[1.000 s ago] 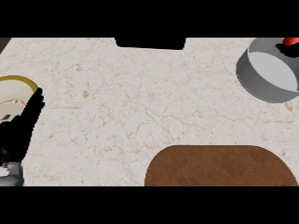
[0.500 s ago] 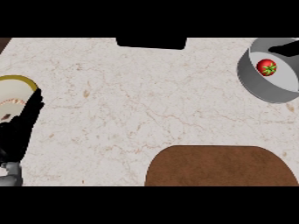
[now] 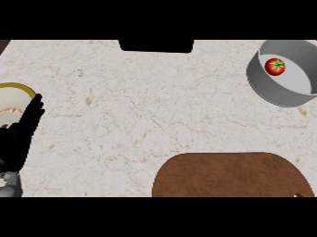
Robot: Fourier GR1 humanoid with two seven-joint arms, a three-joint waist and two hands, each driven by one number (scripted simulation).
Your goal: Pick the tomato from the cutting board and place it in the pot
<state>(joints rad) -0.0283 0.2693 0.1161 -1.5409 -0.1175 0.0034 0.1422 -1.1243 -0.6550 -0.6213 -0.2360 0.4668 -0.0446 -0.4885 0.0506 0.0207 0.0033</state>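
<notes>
The tomato (image 3: 275,66) is sitting in the pot (image 3: 284,95), far right of the left hand (image 3: 16,139), resting released over a plate (image 3: 4,95).

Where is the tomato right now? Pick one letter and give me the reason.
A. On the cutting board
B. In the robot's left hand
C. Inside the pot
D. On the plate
C: the tomato lies on the pale floor of the grey pot at the counter's upper right, while the brown cutting board bears nothing.
</notes>
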